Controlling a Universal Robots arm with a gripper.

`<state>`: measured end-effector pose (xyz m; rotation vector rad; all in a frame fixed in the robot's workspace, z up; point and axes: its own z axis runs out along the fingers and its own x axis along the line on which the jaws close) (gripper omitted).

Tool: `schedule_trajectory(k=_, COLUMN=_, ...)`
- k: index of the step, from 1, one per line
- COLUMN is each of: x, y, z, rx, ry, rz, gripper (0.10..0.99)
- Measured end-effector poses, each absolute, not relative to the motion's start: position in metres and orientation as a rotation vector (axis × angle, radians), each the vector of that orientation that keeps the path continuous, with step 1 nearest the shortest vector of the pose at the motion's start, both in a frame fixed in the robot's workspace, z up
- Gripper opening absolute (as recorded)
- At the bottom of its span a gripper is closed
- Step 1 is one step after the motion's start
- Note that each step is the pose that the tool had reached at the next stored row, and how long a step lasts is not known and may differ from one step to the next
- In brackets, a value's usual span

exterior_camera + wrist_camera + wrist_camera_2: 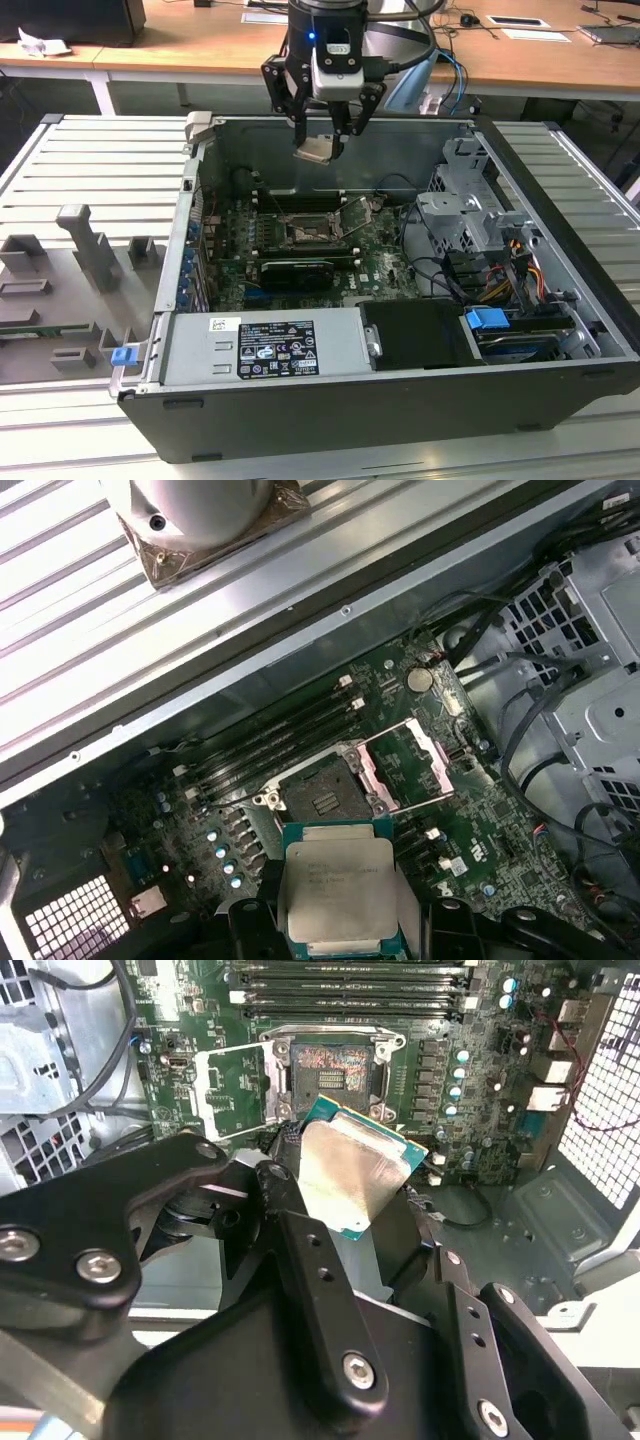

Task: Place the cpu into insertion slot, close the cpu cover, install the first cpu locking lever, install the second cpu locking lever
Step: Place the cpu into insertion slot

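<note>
The pincer (322,142) is grasping the cpu (316,151), its fingers (300,1250) clenched on the chip's edges. In the exterior view the cpu is hanging in the air over the open case (330,410), tilted, at about twelve o'clock from the slot (305,232) and well apart from it. In both wrist views the chip's silver face (350,1175) (340,885) is showing, with a green border around it.

The slot (330,1070) (320,790) is lying bare, its contact field exposed. The cover (358,218) is standing swung open at the slot's three o'clock in the exterior view. In both wrist views the frame (232,1052) (370,777) is lying beside the slot, joined to it along one edge, with green board showing through its cut-out.

In the exterior view, the black memory slots (300,195) are running at the slot's twelve o'clock, and a grey box (265,345) is sitting at its six o'clock. The case is resting on a ribbed metal tabletop (90,170), with grey fixtures (95,250) at the case's nine o'clock.
</note>
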<state>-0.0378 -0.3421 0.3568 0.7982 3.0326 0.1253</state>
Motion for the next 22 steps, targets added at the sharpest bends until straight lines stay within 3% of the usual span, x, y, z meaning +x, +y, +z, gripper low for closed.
schedule_trajectory(k=22, x=-0.0378, y=-0.3421, z=0.3501, rx=1.042, ry=2.951, rz=0.124, gripper=0.529)
